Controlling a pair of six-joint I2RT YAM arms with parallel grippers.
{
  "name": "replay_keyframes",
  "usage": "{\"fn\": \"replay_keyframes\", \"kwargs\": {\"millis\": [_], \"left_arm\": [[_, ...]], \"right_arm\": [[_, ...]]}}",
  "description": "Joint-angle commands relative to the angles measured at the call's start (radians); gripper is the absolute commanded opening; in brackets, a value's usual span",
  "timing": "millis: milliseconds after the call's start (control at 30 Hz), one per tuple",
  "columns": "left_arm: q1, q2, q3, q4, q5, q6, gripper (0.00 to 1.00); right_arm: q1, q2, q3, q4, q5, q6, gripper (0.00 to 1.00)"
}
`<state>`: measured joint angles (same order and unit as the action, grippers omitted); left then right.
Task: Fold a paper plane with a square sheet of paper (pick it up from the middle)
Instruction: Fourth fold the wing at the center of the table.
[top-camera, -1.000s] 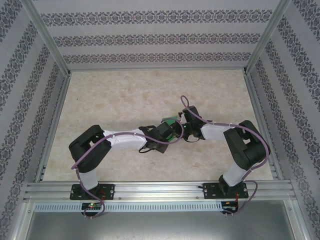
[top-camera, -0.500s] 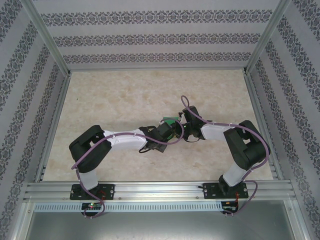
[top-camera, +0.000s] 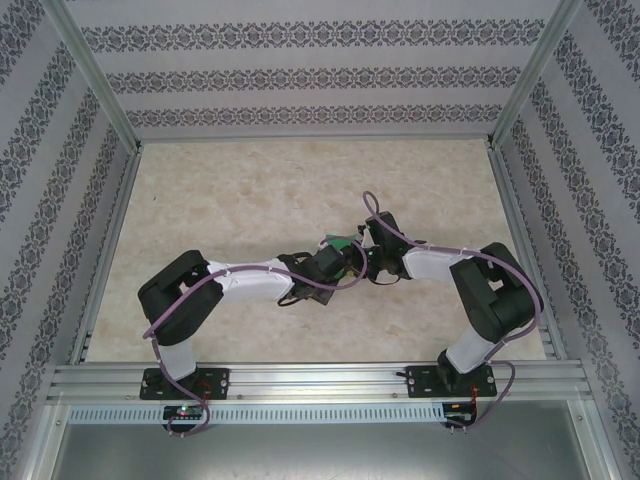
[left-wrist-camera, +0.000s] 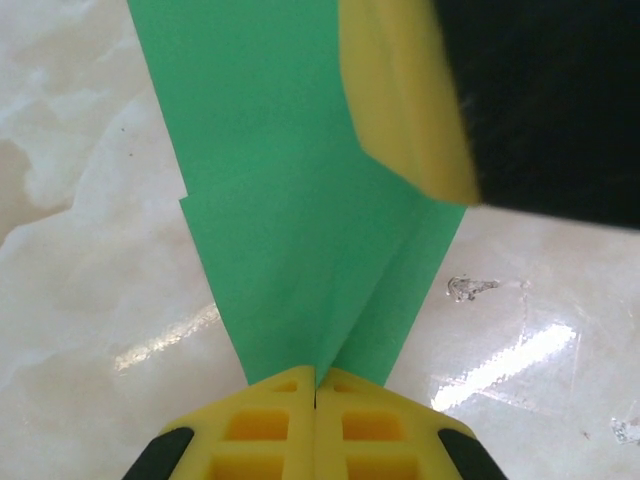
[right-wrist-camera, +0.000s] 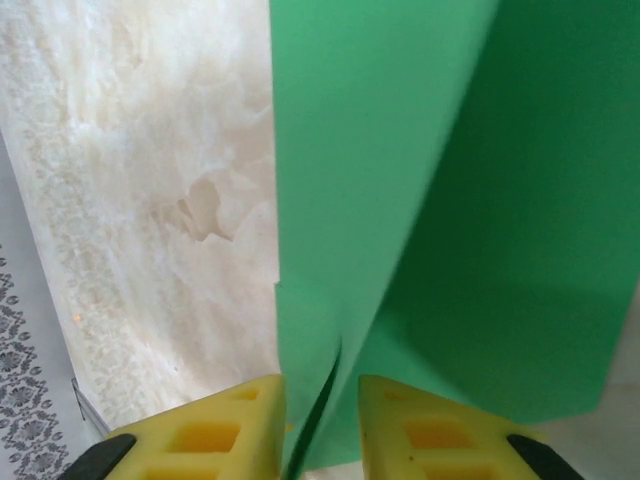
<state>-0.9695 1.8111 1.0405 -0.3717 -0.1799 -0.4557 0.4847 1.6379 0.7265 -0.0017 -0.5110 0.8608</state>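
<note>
**Paper pinched mid-table between two grippers**

The arms met near the middle of the table (top-camera: 250, 190), elbows bent inward, wrists almost touching. Bare marbled surface stretched from them towards the far edge and to both sides, out to the metal rails (top-camera: 105, 255) and the patterned walls (top-camera: 300, 75) behind them. The tightest room was between the wrists themselves, and between the arms and the near rail.

The left gripper (left-wrist-camera: 315, 380) had its yellow fingers pressed together on the paper (left-wrist-camera: 290, 200), clamping a narrow end of it. The right gripper (right-wrist-camera: 318, 400) had its fingers a little apart, a thin edge of the paper standing in the gap and not squeezed. One yellow finger (left-wrist-camera: 400, 100) of the right gripper overlapped the paper's far end in the left wrist view.

In the top view the paper was a small green patch just beyond the wrists. In the left wrist view it ran as a long band straight away from the fingers, widening with distance, with a crease slanting from the fingertips up to the right. A small step notched its left edge partway along. In the right wrist view two layers rose from the gap, the left edge straight and upright, a fold slanting up to the right. Whether it touched the table I could not tell.
</note>
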Motion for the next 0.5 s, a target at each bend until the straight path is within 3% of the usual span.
{"fn": "replay_keyframes", "kwargs": {"millis": [0, 100, 267, 367, 467], "left_arm": [[0.026, -0.032, -0.040, 0.083, 0.087, -0.018, 0.01], [0.060, -0.056, -0.076, 0.144, 0.171, -0.031, 0.01], [0.128, -0.075, -0.120, 0.233, 0.333, -0.041, 0.01], [0.158, -0.079, -0.136, 0.267, 0.420, -0.042, 0.00], [0.205, -0.074, -0.169, 0.344, 0.521, -0.081, 0.01]], "right_arm": [[0.002, -0.056, 0.029, -0.007, 0.001, -0.027, 0.30], [-0.013, -0.101, 0.034, -0.052, 0.024, -0.052, 0.37], [-0.050, -0.151, 0.009, -0.072, 0.028, -0.069, 0.40], [-0.058, -0.165, -0.005, -0.051, 0.003, -0.073, 0.39], [-0.050, -0.166, -0.015, -0.017, -0.020, -0.073, 0.31]]}}
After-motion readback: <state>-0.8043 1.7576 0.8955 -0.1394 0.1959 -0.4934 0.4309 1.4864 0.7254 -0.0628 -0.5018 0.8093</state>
